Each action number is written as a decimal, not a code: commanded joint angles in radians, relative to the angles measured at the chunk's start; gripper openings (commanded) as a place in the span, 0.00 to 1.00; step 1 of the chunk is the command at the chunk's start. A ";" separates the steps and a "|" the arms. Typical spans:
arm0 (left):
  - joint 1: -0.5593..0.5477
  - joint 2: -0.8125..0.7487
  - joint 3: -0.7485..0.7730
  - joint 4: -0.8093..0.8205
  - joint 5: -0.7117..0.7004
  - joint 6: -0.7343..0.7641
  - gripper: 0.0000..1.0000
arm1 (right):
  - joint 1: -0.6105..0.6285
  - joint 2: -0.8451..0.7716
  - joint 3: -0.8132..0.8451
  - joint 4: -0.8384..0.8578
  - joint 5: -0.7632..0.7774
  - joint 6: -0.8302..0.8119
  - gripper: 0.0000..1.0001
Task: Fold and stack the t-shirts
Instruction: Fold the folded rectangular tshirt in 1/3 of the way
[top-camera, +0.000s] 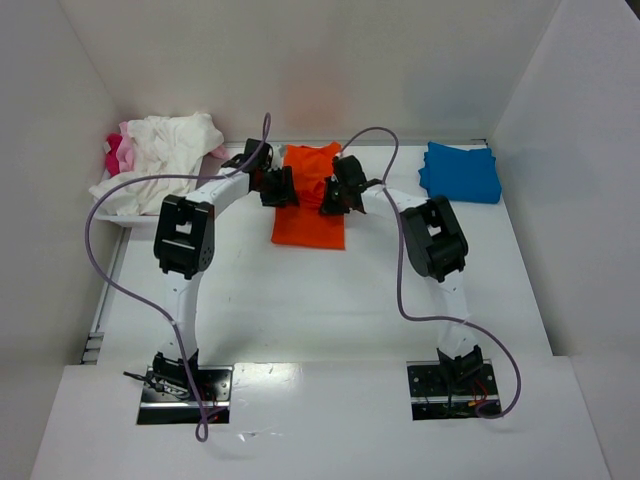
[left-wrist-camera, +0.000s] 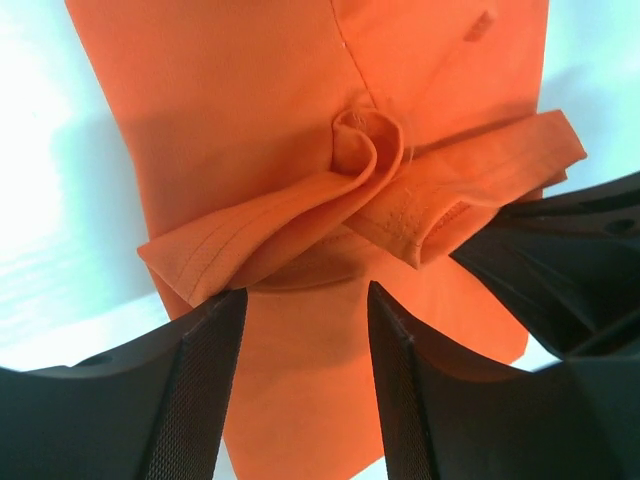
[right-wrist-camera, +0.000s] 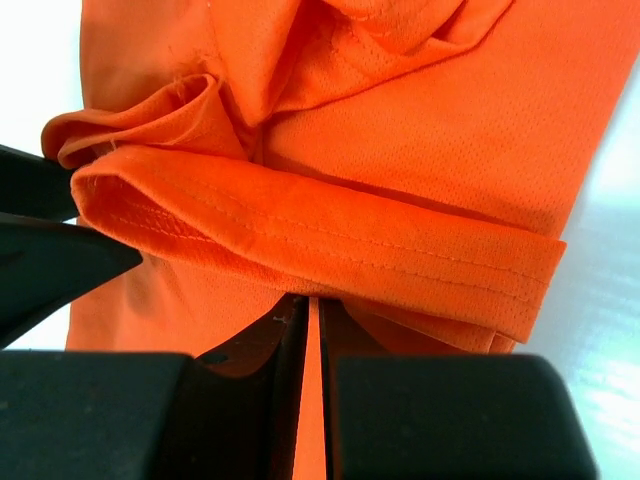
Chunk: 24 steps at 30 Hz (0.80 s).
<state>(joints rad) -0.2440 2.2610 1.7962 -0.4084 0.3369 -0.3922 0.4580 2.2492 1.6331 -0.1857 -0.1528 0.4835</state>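
Note:
The orange t-shirt (top-camera: 311, 213) lies part-folded on the white table at the back middle. My left gripper (top-camera: 283, 188) is at its left edge, and my right gripper (top-camera: 333, 196) is at its right edge. In the left wrist view the left gripper (left-wrist-camera: 305, 300) is open, with the orange t-shirt (left-wrist-camera: 250, 110) flat under it and a bunched hem just beyond its fingertips. In the right wrist view the right gripper (right-wrist-camera: 313, 305) is shut on a lifted fold of the orange t-shirt (right-wrist-camera: 330, 235). The blue t-shirt (top-camera: 460, 172) lies folded at the back right.
A loose pile of white t-shirts (top-camera: 160, 155) with a pink one (top-camera: 118, 152) sits at the back left. White walls close in the table on three sides. Purple cables arc over both arms.

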 joint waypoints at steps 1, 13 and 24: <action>-0.001 0.041 0.088 -0.013 -0.027 0.029 0.61 | -0.028 0.032 0.076 -0.009 0.063 -0.022 0.13; -0.001 -0.116 0.116 -0.008 -0.021 0.038 0.84 | -0.076 0.098 0.240 -0.004 0.076 -0.022 0.16; -0.011 -0.319 -0.190 0.102 0.040 -0.019 0.87 | -0.085 0.193 0.451 -0.067 0.076 -0.031 0.16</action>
<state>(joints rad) -0.2473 1.9675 1.6904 -0.3574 0.3357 -0.3914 0.3790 2.4171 1.9772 -0.2153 -0.0918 0.4729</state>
